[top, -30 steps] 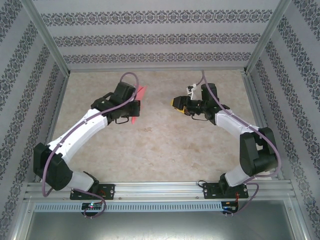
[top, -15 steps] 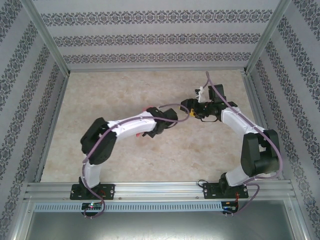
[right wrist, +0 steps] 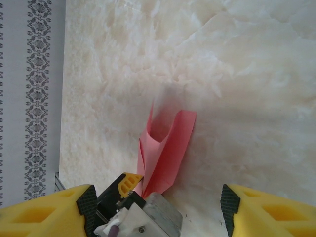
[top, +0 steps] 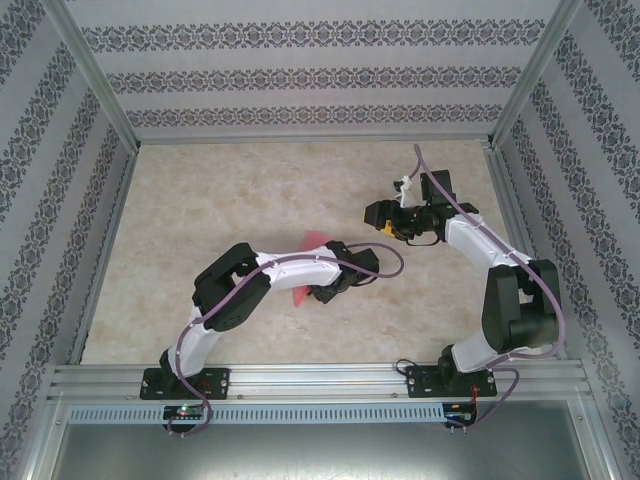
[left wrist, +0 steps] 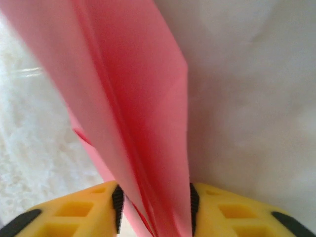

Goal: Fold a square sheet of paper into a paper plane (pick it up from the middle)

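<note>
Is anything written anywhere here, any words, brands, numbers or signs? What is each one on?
No text can be read.
Paper: plain pink, unmarked.
Wallpaper: bands of ornament, no letters.
Boards under the arm bases: too small to read.
</note>
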{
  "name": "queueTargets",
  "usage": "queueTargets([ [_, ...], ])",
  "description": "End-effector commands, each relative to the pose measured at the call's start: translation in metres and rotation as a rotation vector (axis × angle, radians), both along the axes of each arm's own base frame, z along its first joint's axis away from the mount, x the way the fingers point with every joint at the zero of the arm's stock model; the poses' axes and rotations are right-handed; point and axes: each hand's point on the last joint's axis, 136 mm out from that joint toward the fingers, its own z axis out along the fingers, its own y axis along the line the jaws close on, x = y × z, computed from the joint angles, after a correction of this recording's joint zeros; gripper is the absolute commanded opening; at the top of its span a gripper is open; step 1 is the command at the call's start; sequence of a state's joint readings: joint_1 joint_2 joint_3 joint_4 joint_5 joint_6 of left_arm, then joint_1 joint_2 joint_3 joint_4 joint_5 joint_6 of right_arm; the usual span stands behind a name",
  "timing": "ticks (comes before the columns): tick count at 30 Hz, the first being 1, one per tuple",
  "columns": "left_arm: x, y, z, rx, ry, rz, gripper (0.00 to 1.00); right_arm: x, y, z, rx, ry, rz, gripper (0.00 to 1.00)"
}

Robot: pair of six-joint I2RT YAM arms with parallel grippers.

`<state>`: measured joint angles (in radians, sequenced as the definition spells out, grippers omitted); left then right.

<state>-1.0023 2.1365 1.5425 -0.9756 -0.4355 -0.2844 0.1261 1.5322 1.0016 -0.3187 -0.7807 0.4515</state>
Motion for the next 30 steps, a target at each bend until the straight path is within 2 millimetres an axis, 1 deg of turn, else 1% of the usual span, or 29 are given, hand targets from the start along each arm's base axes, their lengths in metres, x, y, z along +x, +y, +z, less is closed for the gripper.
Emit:
queueTargets([
  [1,-0.01,-0.029,0.004,-0.139,0.061,-0.022,0.55,0.0,-0.004,0.017,-0.013,-0.058,0.01,0.69],
  [3,-0.013,-0.037,0.013,-0.204,0.082,-0.03,0.65,-0.002,-0.004,0.018,-0.015,-0.06,0.008,0.69],
  [5,-0.018,-0.045,0.024,-0.273,0.107,-0.044,0.68,-0.004,-0.004,0.017,-0.014,-0.056,0.007,0.7],
  [7,-0.022,-0.05,0.033,-0.324,0.124,-0.055,0.74,-0.006,-0.003,0.015,-0.011,-0.053,0.007,0.7],
  [10,-0.029,-0.052,0.049,-0.421,0.17,-0.049,0.77,-0.01,-0.001,0.013,-0.015,-0.046,0.01,0.72],
  [12,-0.033,-0.05,0.064,-0.509,0.192,-0.043,0.78,-0.013,0.001,0.011,-0.017,-0.043,0.013,0.72],
  [14,-0.034,-0.044,0.085,-0.602,0.198,-0.033,0.79,-0.017,0.004,0.01,-0.018,-0.038,0.016,0.72],
  [18,-0.033,-0.024,0.119,-0.768,0.232,0.009,0.79,-0.023,0.016,0.009,-0.03,-0.035,0.03,0.71],
  [20,-0.025,-0.01,0.132,-0.862,0.233,0.065,0.78,-0.027,0.026,0.007,-0.037,-0.026,0.042,0.69],
  [21,-0.023,-0.004,0.136,-0.907,0.239,0.091,0.78,-0.028,0.031,0.006,-0.035,-0.022,0.043,0.68],
  [23,-0.01,0.015,0.14,-0.996,0.231,0.162,0.78,-0.033,0.044,0.005,-0.034,-0.016,0.051,0.65],
  [27,0.016,0.051,0.139,-1.075,0.144,0.279,0.78,-0.042,0.071,0.004,-0.054,-0.018,0.058,0.57],
  [30,0.034,0.073,0.136,-1.16,0.09,0.384,0.78,-0.051,0.094,-0.001,-0.058,-0.002,0.062,0.47],
])
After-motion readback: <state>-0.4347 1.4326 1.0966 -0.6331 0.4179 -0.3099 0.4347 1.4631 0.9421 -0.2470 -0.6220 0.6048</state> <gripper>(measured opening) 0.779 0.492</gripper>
